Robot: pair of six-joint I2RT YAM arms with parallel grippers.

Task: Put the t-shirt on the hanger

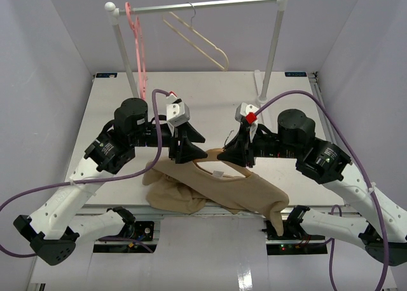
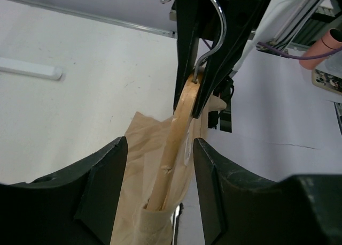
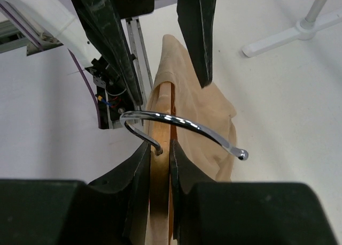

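Above white table (image 1: 286,94), hanger (image 2: 179,122) between fingers of right claw (image 3: 160,150)

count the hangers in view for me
3. A pink plastic hanger at the rail's left end, a cream hanger near mid-rail, and a wooden hanger inside the t-shirt, clamped by the right gripper. None appears hidden.

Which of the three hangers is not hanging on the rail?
The light brown wooden hanger: the right gripper holds it in the t-shirt; the pink hanger and the cream hanger hang from the rail.
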